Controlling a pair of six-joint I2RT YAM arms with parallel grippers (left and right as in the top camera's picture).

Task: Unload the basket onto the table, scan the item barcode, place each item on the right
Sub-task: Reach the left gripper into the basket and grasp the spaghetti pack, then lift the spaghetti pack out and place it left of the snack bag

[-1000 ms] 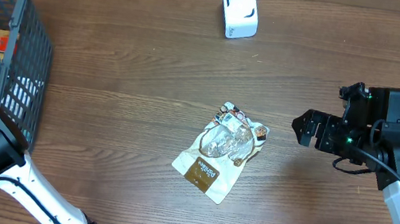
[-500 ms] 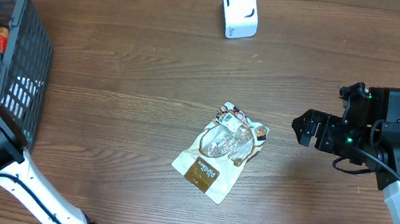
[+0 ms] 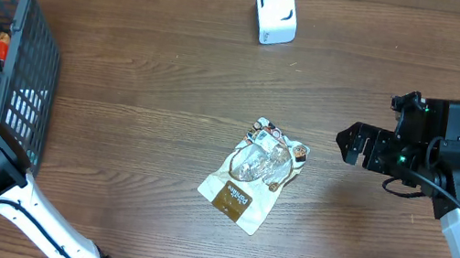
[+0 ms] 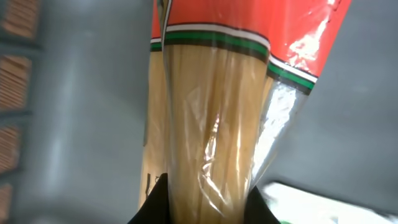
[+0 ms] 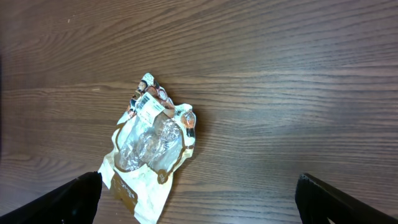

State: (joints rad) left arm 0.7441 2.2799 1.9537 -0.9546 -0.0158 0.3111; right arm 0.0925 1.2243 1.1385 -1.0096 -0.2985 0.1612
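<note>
Left gripper (image 4: pixel 209 202) has closed since a second ago; I see it pinching the clear, red-topped spaghetti packet (image 4: pixel 211 124) inside the grey mesh basket (image 3: pixel 31 70), long axis running away from the wrist, red end farthest. Right gripper (image 3: pixel 349 146) spread above brown wood table (image 3: pixel 153 89).

Overhead camera looks straight down on the wooden table (image 3: pixel 130 58), taking in the grey basket (image 3: pixel 31 70) at far left and the barcode scanner (image 3: pixel 275 12) at the top edge. Right wrist camera — well above the tabletop, facing down — shares the snack pouch (image 5: pixel 152 149) with it. Left wrist camera sits hard against a spaghetti packet (image 4: pixel 211 124), apparently inside the basket.
</note>
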